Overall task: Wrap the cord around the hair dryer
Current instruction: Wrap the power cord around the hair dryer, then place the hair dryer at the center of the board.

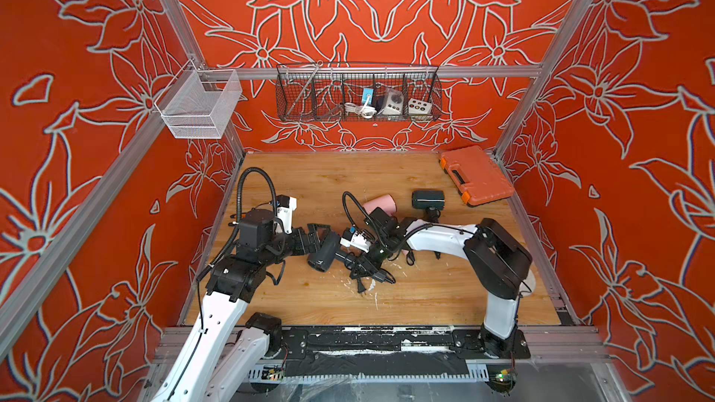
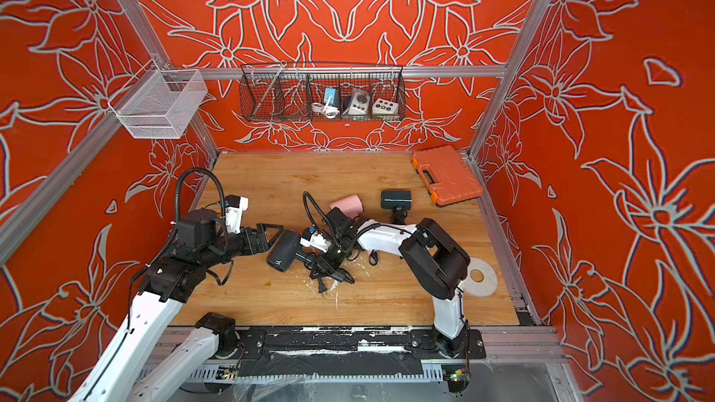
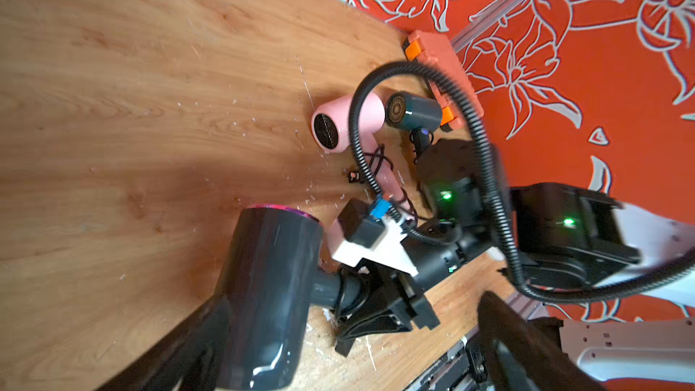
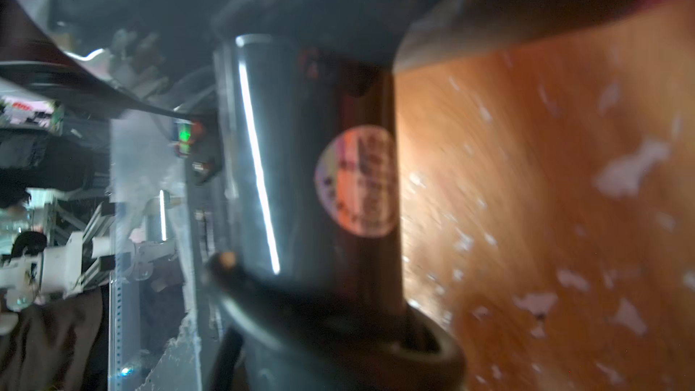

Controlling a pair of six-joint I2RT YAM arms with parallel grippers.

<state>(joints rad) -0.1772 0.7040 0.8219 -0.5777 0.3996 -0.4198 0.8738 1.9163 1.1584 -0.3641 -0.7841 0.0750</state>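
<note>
Hair dryer [image 1: 323, 255] lies mid-frame on counter [image 1: 425, 299], cord [image 1: 373, 274] bunched loosely by its handle. Right hand [image 1: 361, 261] pinches the handle; left hand [image 1: 314, 237] spread wide beside the barrel. Advice: left takes the slack and winds snug turns.

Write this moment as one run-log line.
left tool: open, beside black hair dryer head | right tool: shut on its handle | black cord: bunched at handle, plug on wooden table

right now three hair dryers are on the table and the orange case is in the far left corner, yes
No: the orange case is in the far right corner, as both top views show. The black dryer, pink dryer and green dryer are on the table.
</note>
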